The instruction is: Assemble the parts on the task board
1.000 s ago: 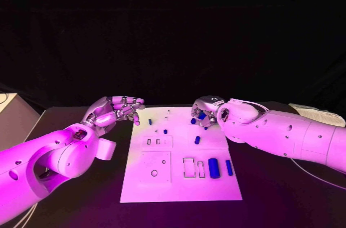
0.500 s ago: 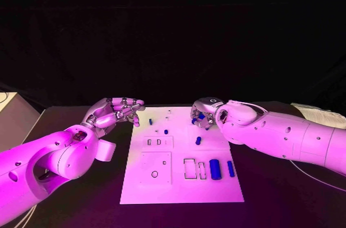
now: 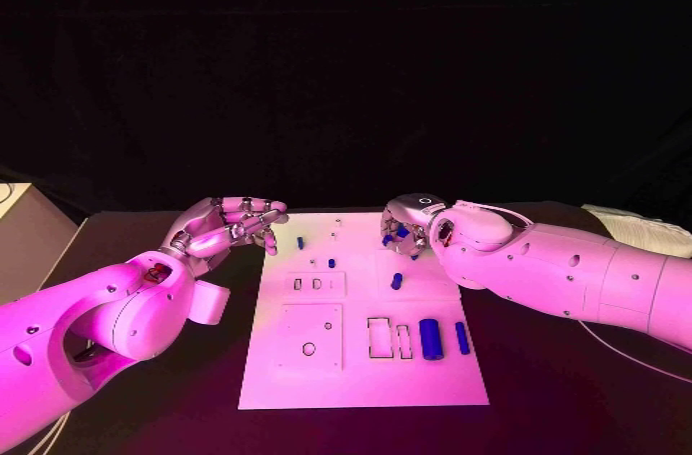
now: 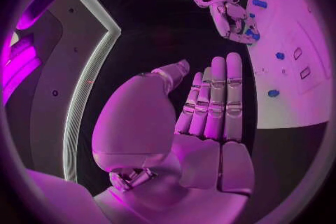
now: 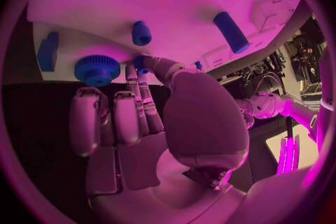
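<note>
The white task board (image 3: 361,360) lies in the middle of the table. My right hand (image 3: 405,229) hovers over its far right corner, and its thumb and a finger pinch a small blue peg (image 5: 141,62). A blue knurled disc (image 5: 97,70) and a blue block (image 5: 47,51) sit right beside that peg. My left hand (image 3: 231,225) is off the board's far left corner; its fingers (image 4: 213,103) are straight and hold nothing. Other blue parts stand on the board: a short peg (image 3: 300,242), a small stud (image 3: 330,263), a peg (image 3: 395,281), a thick cylinder (image 3: 428,339) and a thin one (image 3: 462,337).
The board has empty slots (image 3: 378,337) and a round hole (image 3: 309,347) in its near half. A white box (image 3: 29,230) stands at the table's left edge and pale paper (image 3: 642,230) lies at the far right. Black table surrounds the board.
</note>
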`<action>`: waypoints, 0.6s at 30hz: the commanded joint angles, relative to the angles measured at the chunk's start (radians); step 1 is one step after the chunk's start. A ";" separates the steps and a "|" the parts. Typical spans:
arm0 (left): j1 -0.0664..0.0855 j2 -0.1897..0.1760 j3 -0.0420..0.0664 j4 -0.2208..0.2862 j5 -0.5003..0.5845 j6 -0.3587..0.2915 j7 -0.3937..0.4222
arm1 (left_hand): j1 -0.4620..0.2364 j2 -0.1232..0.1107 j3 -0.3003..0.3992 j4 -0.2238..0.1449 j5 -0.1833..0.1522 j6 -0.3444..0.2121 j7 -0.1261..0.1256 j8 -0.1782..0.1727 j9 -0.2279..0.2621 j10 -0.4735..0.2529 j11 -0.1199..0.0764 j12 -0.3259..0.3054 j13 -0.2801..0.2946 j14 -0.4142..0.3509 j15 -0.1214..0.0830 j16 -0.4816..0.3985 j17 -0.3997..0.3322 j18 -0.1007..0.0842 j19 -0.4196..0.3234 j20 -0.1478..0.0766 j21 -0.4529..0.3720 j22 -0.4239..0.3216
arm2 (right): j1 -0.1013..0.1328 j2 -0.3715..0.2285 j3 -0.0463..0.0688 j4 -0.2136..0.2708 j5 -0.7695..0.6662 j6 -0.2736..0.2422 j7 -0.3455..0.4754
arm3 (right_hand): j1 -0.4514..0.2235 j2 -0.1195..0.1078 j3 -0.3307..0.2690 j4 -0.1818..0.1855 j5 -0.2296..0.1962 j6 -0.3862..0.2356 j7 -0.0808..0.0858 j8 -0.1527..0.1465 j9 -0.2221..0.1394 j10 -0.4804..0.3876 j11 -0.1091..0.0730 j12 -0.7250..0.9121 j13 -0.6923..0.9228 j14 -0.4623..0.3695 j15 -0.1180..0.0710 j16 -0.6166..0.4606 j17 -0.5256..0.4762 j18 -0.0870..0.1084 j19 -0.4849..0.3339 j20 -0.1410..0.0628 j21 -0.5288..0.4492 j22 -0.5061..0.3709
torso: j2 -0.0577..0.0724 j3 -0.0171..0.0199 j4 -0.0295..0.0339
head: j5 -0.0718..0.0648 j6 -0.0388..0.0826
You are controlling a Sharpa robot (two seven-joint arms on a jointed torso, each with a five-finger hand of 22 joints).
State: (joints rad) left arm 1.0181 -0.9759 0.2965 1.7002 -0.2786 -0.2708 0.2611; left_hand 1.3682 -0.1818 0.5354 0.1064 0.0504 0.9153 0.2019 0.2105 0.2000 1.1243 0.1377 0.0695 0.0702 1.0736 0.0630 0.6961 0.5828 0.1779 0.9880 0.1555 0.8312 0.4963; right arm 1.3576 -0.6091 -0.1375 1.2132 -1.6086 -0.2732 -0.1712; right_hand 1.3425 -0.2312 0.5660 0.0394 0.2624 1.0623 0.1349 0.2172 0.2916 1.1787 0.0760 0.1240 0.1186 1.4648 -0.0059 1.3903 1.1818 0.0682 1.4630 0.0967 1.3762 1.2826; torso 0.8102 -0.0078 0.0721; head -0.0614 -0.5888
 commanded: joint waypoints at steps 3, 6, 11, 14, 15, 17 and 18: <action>0.001 0.000 0.001 0.001 -0.004 0.021 -0.001 | -0.010 -0.002 0.006 -0.001 0.002 -0.004 0.002 -0.006 0.002 -0.005 0.001 -0.005 0.001 -0.005 0.001 0.004 0.002 0.004 -0.007 0.000 0.006 0.002 | -0.007 -0.005 -0.004 0.018 -0.018 -0.056 0.000 | 0.014 0.018 0.017 -0.008 -0.011 0.017 -0.007 0.018 0.023 0.025 -0.011 0.014 0.015 0.039 -0.010 0.008 0.004 -0.015 0.019 -0.011 0.015 0.021 | 0.005 -0.0009 0.0010 | 0.001 0.004; 0.001 0.000 0.001 0.000 -0.004 0.023 -0.002 | -0.009 -0.001 0.007 -0.001 0.002 -0.004 0.002 -0.006 0.002 -0.006 0.001 -0.005 0.001 -0.005 0.001 0.005 0.002 0.004 -0.007 0.000 0.007 0.003 | -0.007 -0.007 -0.004 0.030 -0.019 -0.091 -0.009 | 0.017 0.019 0.020 -0.012 -0.010 0.020 -0.009 0.022 0.029 0.032 -0.013 0.018 0.019 0.040 -0.012 0.010 0.006 -0.016 0.021 -0.013 0.020 0.028 | 0.006 -0.0011 0.0011 | 0.001 0.006; 0.001 0.000 0.001 -0.004 -0.005 0.026 -0.004 | -0.009 -0.001 0.007 -0.001 0.002 -0.004 0.002 -0.006 0.002 -0.006 0.001 -0.005 0.001 -0.005 0.001 0.005 0.002 0.004 -0.007 0.000 0.007 0.003 | -0.005 -0.008 0.000 0.049 -0.031 -0.145 -0.038 | 0.017 0.019 0.020 -0.013 -0.010 0.022 -0.010 0.024 0.032 0.035 -0.014 0.020 0.021 0.040 -0.013 0.011 0.008 -0.016 0.021 -0.014 0.022 0.031 | 0.007 -0.0019 0.0006 | 0.000 0.012; 0.001 -0.001 0.001 -0.006 -0.007 0.027 -0.005 | -0.008 -0.001 0.008 -0.002 0.002 -0.005 0.001 -0.006 0.002 -0.006 0.001 -0.005 0.001 -0.006 0.001 0.006 0.003 0.004 -0.008 0.001 0.009 0.004 | -0.002 -0.005 0.002 0.053 -0.039 -0.166 -0.053 | 0.017 0.019 0.021 -0.014 -0.010 0.022 -0.010 0.025 0.034 0.036 -0.015 0.020 0.022 0.040 -0.013 0.012 0.009 -0.017 0.022 -0.014 0.024 0.034 | 0.007 -0.0025 0.0009 | 0.000 0.014; 0.001 -0.001 0.001 -0.007 -0.007 0.027 -0.005 | -0.008 -0.001 0.008 -0.002 0.002 -0.005 0.001 -0.006 0.002 -0.006 0.001 -0.005 0.001 -0.006 0.001 0.006 0.003 0.004 -0.008 0.001 0.009 0.004 | -0.001 -0.002 0.003 0.053 -0.041 -0.174 -0.059 | 0.016 0.017 0.020 -0.014 -0.010 0.022 -0.010 0.025 0.035 0.035 -0.015 0.020 0.022 0.040 -0.013 0.012 0.009 -0.017 0.022 -0.015 0.024 0.034 | 0.007 -0.0027 0.0007 | 0.000 0.015; 0.001 -0.002 0.001 -0.009 -0.008 0.027 -0.006 | -0.008 -0.001 0.008 -0.002 0.002 -0.005 0.001 -0.006 0.002 -0.006 0.001 -0.005 0.001 -0.006 0.001 0.006 0.003 0.004 -0.008 0.001 0.009 0.004 | 0.000 0.007 0.005 0.050 -0.044 -0.186 -0.069 | 0.015 0.015 0.020 -0.014 -0.010 0.023 -0.011 0.026 0.036 0.035 -0.015 0.020 0.022 0.040 -0.013 0.012 0.010 -0.017 0.022 -0.015 0.025 0.035 | 0.009 -0.0027 0.0010 | -0.001 0.018; 0.001 -0.002 0.001 -0.009 -0.008 0.027 -0.006 | -0.008 -0.001 0.008 -0.002 0.002 -0.005 0.001 -0.006 0.002 -0.006 0.001 -0.005 0.001 -0.006 0.001 0.006 0.003 0.004 -0.008 0.001 0.009 0.004 | 0.001 0.010 0.005 0.049 -0.045 -0.189 -0.072 | 0.013 0.014 0.019 -0.014 -0.010 0.023 -0.011 0.027 0.037 0.035 -0.015 0.020 0.023 0.040 -0.014 0.012 0.008 -0.017 0.022 -0.015 0.024 0.034 | 0.010 -0.0024 0.0012 | -0.001 0.020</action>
State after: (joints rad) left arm 1.0182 -0.9783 0.2968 1.6905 -0.2808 -0.2634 0.2540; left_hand 1.3682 -0.1818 0.5383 0.1034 0.0504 0.9152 0.2020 0.2105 0.2007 1.1243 0.1377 0.0695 0.0702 1.0737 0.0631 0.6961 0.5849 0.1779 0.9880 0.1555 0.8346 0.4995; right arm 1.3579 -0.6024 -0.1326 1.2618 -1.6266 -0.4109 -0.2100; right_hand 1.3532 -0.2209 0.5798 0.0261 0.2489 1.0782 0.1260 0.2399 0.3265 1.2020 0.0672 0.1408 0.1422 1.4647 -0.0131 1.3987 1.1903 0.0684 1.4662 0.0858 1.3946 1.3081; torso 0.8181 -0.0099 0.0730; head -0.0616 -0.5725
